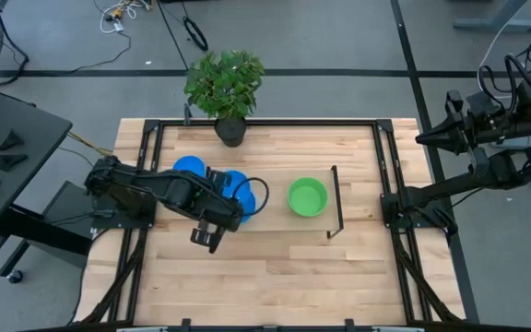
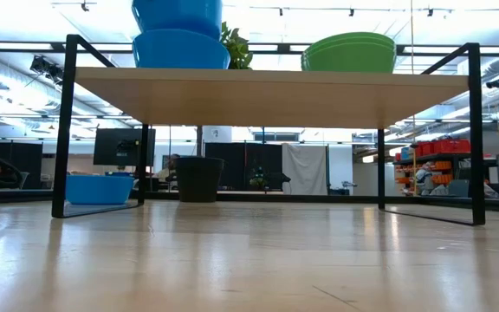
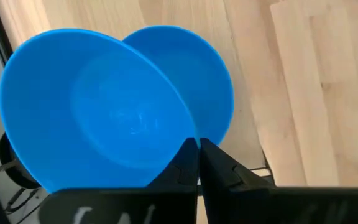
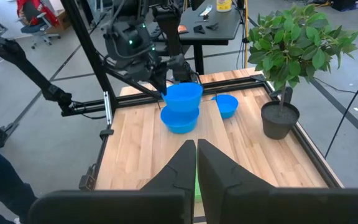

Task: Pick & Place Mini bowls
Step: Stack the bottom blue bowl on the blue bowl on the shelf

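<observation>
- Nearest to you, the left gripper (image 3: pixel 197 163) pinches the rim of a blue bowl (image 4: pixel 183 96), holding it tilted just above a second blue bowl (image 4: pixel 180 119) left of the table's (image 1: pixel 275 286) centre.
- Your third blue bowl (image 4: pixel 227 104) sits farther left.
- Green bowls (image 1: pixel 307 196) rest right of centre.
- Your right gripper (image 4: pixel 196 163), fingers together and empty, waits off the table's right side.
- Potted plant (image 1: pixel 226 88): far edge.

A held bowl (image 4: pixel 183 97) hangs directly above another bowl (image 4: pixel 179 119); a third bowl (image 4: pixel 227 104) sits nearer the potted plant (image 1: pixel 226 88) (at the table's far edge).
</observation>
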`<state>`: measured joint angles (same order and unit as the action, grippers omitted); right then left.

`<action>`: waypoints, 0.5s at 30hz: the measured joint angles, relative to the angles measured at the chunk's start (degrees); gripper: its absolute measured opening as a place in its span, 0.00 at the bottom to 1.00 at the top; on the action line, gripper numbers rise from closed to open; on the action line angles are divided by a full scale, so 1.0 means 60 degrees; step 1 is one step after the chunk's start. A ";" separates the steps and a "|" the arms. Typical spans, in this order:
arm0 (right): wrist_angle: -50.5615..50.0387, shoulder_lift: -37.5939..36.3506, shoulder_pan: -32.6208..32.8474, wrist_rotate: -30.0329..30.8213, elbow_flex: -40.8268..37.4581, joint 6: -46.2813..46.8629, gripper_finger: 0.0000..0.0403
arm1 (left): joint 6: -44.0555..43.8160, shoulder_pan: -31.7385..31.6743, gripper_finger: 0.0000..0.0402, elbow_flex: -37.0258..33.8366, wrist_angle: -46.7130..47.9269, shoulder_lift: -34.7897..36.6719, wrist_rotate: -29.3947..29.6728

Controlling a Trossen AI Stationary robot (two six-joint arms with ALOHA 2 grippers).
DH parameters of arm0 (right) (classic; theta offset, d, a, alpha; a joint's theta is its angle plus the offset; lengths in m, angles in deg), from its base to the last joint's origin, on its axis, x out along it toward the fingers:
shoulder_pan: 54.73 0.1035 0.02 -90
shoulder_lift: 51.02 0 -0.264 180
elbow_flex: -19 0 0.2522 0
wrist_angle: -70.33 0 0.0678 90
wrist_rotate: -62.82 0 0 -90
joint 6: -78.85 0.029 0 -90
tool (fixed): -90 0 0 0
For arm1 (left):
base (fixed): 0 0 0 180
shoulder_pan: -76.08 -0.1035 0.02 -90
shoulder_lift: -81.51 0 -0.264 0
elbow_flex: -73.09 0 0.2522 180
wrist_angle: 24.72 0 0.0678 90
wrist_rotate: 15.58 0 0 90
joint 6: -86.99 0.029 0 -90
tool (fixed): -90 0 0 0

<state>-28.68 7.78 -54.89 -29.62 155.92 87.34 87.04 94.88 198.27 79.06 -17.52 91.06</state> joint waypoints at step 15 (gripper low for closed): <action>0.0004 0.0001 -0.0002 0.0004 -0.0002 0.0002 0.05 | 0.0465 -0.0052 0.01 -0.0004 0.0000 -0.0388 0.0003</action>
<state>-28.66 7.79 -54.90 -29.59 155.91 87.35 89.83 94.56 198.24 79.06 -19.85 91.08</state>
